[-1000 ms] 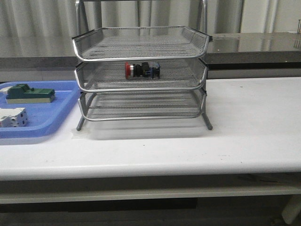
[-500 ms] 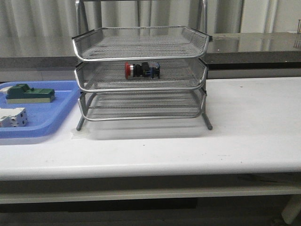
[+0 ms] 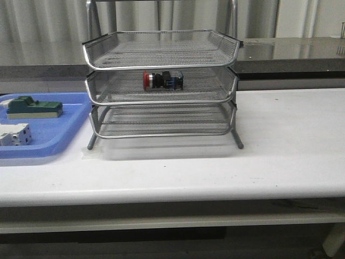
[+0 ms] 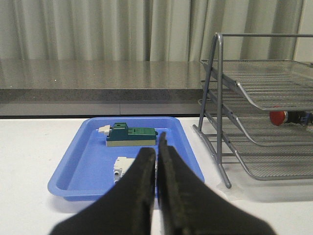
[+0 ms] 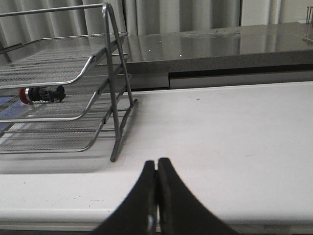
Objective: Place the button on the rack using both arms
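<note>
White table [image 3: 291, 140] bears the rack [image 3: 161, 86], red-headed button [image 3: 163, 80] on its middle tier; both claws pressed together.

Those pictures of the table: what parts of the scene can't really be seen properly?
- The arms: absent from the front view; each wrist view shows only closed fingers.
- The button: its markings too small to read.
- The white part and the blue tray: cut off by the front view's left edge; the left gripper partly hides the part in the left wrist view.
</note>
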Robot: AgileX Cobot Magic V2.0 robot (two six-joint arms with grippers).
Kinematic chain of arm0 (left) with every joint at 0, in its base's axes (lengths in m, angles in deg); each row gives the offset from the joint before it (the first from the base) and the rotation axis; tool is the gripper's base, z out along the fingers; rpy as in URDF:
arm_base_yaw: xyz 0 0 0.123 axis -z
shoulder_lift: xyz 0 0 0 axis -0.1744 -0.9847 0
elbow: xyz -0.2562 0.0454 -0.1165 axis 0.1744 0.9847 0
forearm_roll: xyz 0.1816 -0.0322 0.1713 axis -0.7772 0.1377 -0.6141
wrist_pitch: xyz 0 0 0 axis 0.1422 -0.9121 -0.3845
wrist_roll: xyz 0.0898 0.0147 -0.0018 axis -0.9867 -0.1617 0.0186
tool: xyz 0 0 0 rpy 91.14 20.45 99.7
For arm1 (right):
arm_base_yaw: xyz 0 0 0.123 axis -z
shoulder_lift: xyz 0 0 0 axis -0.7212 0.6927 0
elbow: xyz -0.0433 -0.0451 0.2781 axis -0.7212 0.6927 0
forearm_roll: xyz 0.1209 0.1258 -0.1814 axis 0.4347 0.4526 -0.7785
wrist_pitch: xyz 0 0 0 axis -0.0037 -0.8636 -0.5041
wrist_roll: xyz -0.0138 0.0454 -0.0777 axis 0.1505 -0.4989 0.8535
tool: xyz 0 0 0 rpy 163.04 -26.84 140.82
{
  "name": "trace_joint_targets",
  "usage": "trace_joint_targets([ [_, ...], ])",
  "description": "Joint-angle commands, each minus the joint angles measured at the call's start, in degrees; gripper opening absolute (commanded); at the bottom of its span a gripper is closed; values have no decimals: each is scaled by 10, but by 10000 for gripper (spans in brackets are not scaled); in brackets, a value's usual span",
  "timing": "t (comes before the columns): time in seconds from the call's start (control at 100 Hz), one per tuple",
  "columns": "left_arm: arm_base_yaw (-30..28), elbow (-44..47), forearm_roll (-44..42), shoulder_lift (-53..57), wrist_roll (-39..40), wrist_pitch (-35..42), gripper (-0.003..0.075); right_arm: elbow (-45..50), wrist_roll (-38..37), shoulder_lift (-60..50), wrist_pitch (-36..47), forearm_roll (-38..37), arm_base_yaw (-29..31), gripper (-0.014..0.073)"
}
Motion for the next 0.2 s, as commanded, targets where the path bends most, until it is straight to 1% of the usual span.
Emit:
trace_joint_targets([
  [0.0,-4,26,-1,19,4,47,4,-10,0,-11,50,-4,3,-66],
  [0.19,-4,26,-1,19,4,47,4,-10,0,-11,50,-4,3,-66],
])
